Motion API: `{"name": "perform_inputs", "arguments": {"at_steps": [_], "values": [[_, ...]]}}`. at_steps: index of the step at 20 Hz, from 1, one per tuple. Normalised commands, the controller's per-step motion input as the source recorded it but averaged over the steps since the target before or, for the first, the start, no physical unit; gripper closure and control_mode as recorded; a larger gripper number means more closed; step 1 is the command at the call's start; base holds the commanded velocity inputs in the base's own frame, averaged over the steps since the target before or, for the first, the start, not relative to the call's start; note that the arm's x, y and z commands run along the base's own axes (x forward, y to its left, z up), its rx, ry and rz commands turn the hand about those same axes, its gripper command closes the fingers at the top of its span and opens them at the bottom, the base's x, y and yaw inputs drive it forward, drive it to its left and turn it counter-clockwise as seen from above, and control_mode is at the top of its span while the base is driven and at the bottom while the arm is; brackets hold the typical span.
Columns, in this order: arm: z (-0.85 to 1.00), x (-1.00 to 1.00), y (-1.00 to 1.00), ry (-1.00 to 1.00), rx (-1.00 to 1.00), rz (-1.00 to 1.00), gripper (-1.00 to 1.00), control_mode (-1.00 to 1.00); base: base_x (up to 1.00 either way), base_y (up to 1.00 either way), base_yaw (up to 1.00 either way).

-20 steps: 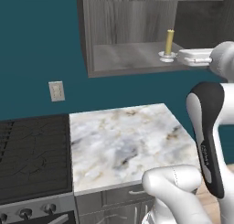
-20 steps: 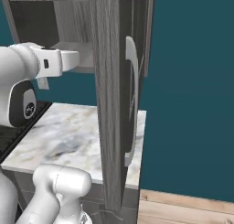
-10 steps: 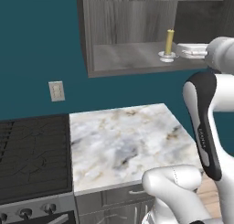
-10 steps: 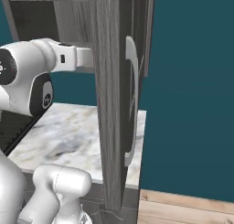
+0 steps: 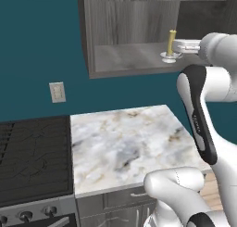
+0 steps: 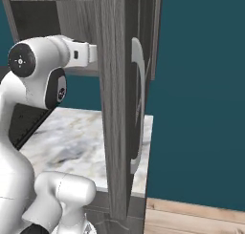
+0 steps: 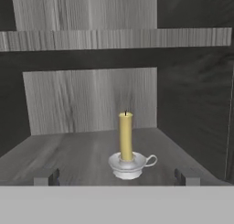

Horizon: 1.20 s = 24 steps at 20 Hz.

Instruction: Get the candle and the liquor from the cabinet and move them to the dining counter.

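In the left base view the candle [image 5: 171, 46] stands upright on the lower shelf of the open cabinet [image 5: 129, 59], the arm reaching beside it. The right base view shows the cabinet door [image 6: 117, 109] edge-on. In the hand view the gripper [image 7: 116, 176] stands wide apart, the candle just ahead between the fingertips [image 7: 45, 177].

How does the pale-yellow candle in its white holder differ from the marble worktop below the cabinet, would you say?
The pale-yellow stick candle in its white saucer holder is small and upright; the white-and-grey marble worktop is broad and flat. The candle stands inside the dark grey cabinet, the worktop lies below it. Both are pale.
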Motion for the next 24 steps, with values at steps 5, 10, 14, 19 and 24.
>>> {"name": "perform_inputs", "arguments": {"at_steps": [5, 10, 14, 19, 24], "values": [[-0.02, 0.39, -0.09, 0.0, 0.0, 0.0, -1.0, -1.0, 0.0, 0.0, 0.0], [-0.04, 0.41, -0.05, 0.0, 0.0, 0.0, -1.0, -1.0, 0.0, 0.0, 0.0], [0.0, 0.38, -0.08, 0.0, 0.0, 0.0, -1.0, -1.0, 0.0, 0.0, 0.0], [0.0, 0.38, -0.08, 0.0, 0.0, 0.0, -1.0, -1.0, 0.0, 0.0, 0.0], [-0.01, 0.33, -0.09, 0.04, 0.0, 0.02, -1.0, -1.0, 0.0, 0.0, 0.0]]}}
